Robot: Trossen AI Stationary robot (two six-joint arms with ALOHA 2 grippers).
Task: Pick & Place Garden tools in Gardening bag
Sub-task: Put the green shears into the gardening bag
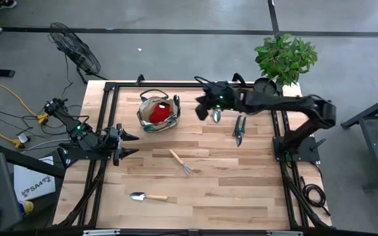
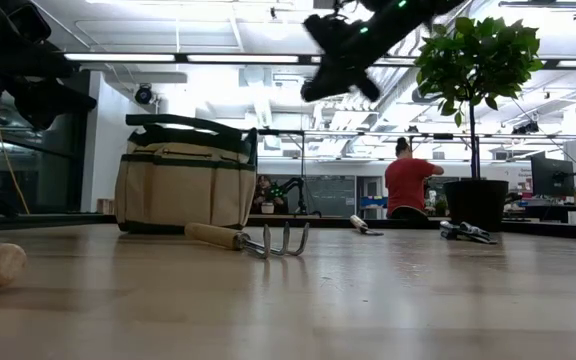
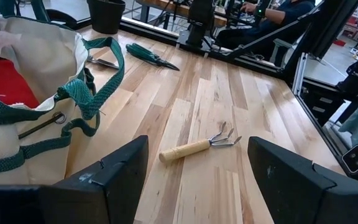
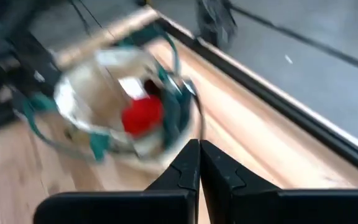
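The beige gardening bag (image 1: pixel 157 113) with green trim stands at the table's far middle, a red cloth-like item (image 1: pixel 159 113) inside it. My right gripper (image 1: pixel 202 106) hovers shut and holds nothing, high above the table just right of the bag; it looks down into the bag (image 4: pixel 120 112). Below it a trowel (image 1: pixel 216 116) lies flat, and pruning shears (image 1: pixel 239 129) lie to its right. A hand rake (image 1: pixel 181 162) lies mid-table and a second trowel (image 1: pixel 146 196) near the front. My left gripper (image 1: pixel 131 144) waits open at the left edge, its fingers standing apart toward the rake (image 3: pixel 199 146).
A potted green plant (image 1: pixel 284 59) stands at the far right corner in a black pot (image 2: pixel 475 203). The black frame rail (image 1: pixel 176 84) runs along the table's far edge behind the bag. A person sits in the room beyond the table (image 2: pixel 406 180).
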